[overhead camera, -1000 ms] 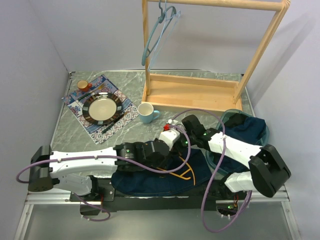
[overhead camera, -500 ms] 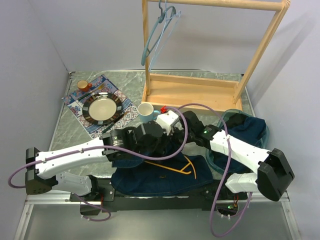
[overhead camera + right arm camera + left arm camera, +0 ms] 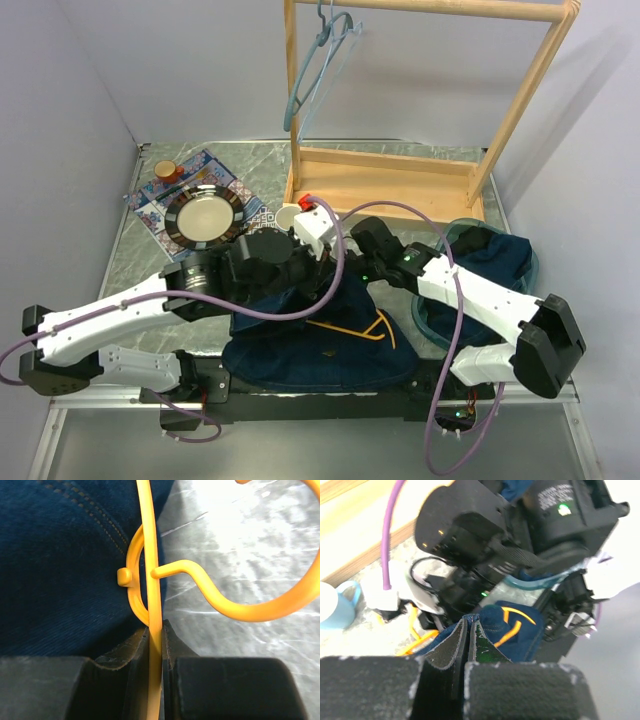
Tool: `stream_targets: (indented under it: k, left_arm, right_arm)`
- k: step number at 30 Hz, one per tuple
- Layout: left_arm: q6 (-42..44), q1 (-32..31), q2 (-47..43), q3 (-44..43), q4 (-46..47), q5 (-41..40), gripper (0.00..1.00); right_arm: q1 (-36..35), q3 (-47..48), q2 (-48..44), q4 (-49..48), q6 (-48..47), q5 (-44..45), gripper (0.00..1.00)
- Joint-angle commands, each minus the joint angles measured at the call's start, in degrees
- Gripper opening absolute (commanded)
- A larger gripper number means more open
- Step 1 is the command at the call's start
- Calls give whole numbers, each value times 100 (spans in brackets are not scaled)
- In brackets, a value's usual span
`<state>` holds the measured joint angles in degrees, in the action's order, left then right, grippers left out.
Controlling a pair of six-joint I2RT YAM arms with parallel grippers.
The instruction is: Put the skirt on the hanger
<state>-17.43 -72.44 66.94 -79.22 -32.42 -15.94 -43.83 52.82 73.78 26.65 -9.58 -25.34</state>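
Left end effector [image 3: 469,630] pinched shut on denim skirt [image 3: 320,350] edge, skirt peaked up from counter [image 3: 135,255] front; right end effector [image 3: 155,637] clamped on orange hanger [image 3: 150,555] bar, touching skirt.

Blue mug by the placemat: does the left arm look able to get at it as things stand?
Probably not for now. The mug sits close to the left end effector, but that end effector is shut on the skirt and would have to let go first.
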Motion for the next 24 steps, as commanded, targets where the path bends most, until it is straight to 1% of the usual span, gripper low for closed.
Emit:
stream_targets:
  k: [1,5,9,12,16,18,20,21,24]
  left_arm:
    - [-111,20,-409,-113,526,853,1]
    - [-505,11,-699,327,632,1636,1]
    - [-849,2,-1199,925,939,2235,1]
    - [-1051,2,-1359,1390,1255,2736,1]
    - [-1297,2,-1087,1839,1800,3263,1]
    - [-1377,-15,-815,2024,2160,3780,1]
    - [-1430,-120,-622,2095,2302,4124,1]
    - [-1430,-164,-594,2147,2319,4448,1]
    - [-1588,-261,-585,2410,2451,4968,1]
  right_arm:
    - [24,527,40,155,-368,503,0]
    - [155,966,-4,436,-597,864,0]
    - [454,1362,-118,779,-904,882,0]
    - [499,1538,-118,920,-1010,873,0]
    - [490,2003,-48,1201,-949,890,0]
    - [499,2266,-74,1280,-984,1066,0]
    - [490,2390,-127,1307,-1071,1400,0]
    - [507,2530,-196,1377,-1141,1479,0]
    - [516,2864,-337,1587,-1221,1550,0]
